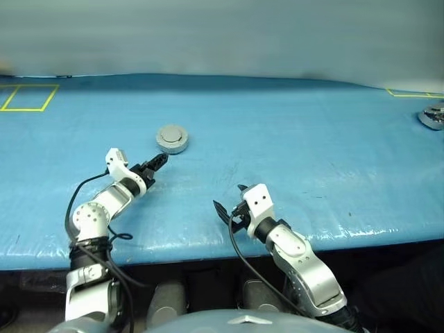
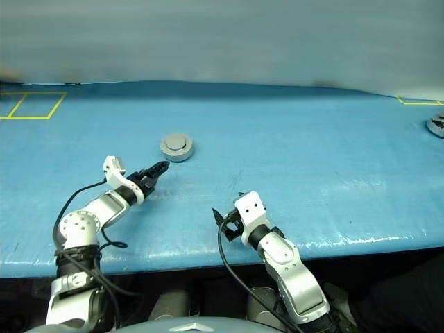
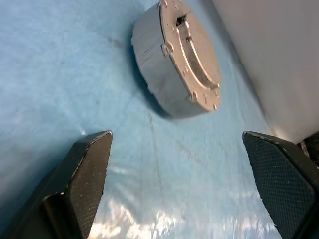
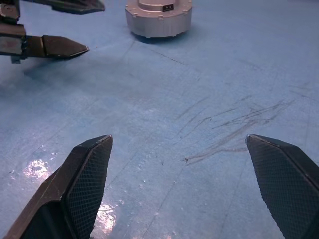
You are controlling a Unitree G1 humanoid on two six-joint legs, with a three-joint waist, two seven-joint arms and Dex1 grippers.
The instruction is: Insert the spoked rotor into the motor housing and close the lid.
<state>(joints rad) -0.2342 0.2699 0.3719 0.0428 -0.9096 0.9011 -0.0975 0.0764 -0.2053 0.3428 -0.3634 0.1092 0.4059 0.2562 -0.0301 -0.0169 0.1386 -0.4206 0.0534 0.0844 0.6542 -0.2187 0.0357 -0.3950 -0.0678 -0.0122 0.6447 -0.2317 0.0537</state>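
The motor housing (image 1: 172, 139) is seen resting on the blue counter (image 1: 312, 152), its lid (image 3: 192, 47) closed. The left claw (image 1: 158, 163) is held released just short of it, while the right claw (image 1: 229, 208) is spread empty nearer the counter's edge.

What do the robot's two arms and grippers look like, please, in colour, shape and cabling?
Both arms are built of rounded silver-grey segments with black joints. Each wrist carries a white, boxy block with small dark dots. A black cable loops loosely along each arm. The left gripper and right gripper each have two black tapering fingers with finely cross-hatched inner pads.

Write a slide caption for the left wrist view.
Open left gripper facing the closed motor housing on the blue table.
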